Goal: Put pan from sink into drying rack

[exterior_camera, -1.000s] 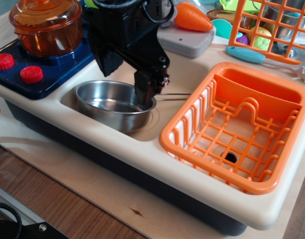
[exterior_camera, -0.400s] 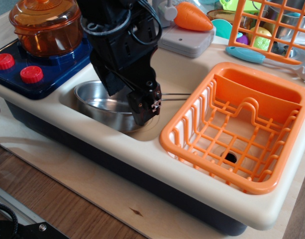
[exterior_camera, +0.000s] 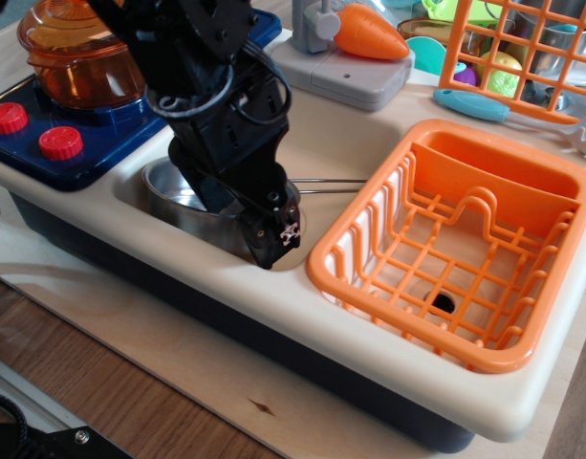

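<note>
Wooden bench (exterior_camera: 178, 373) comes first, then the cream plastic sink (exterior_camera: 130, 182). The shiny metal pan (exterior_camera: 173, 186) sits inside it. It looks light, hard and slippery. Its rim seems best to pinch. The black hand (exterior_camera: 276, 239) reaches down at that rim; I cannot tell if it is pinching. The orange plastic drying rack (exterior_camera: 522, 354) waits beside.

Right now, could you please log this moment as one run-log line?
claw: low at pan rim, grip unclear | pan: in sink | drying rack: empty
</note>
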You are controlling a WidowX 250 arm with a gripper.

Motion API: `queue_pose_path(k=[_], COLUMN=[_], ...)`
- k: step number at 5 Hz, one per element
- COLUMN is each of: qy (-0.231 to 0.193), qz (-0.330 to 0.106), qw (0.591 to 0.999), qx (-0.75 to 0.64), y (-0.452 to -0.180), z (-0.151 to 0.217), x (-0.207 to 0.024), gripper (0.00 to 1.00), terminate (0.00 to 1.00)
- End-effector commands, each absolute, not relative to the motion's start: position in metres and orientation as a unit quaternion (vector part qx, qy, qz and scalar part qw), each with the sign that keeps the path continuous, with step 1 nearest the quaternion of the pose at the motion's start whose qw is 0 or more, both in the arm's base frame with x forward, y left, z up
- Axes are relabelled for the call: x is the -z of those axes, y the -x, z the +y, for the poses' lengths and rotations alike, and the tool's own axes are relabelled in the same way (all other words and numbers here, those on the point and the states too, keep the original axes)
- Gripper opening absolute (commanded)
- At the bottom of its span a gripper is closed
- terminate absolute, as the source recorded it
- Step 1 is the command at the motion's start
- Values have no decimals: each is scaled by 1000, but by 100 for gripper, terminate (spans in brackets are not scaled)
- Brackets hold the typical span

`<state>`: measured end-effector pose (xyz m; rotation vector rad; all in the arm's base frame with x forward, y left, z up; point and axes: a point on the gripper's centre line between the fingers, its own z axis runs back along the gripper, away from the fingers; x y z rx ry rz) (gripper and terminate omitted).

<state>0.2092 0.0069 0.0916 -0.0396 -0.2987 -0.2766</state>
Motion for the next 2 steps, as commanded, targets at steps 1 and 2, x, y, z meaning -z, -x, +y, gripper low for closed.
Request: queue_pose_path(k=[1,2], qy=[12,9], qz=[-158,-159], qw=[977,977], qx=[140,139], y=[-213,-213], z=[8,6], x=[-91,-92], gripper=[0,0], terminate=[0,0])
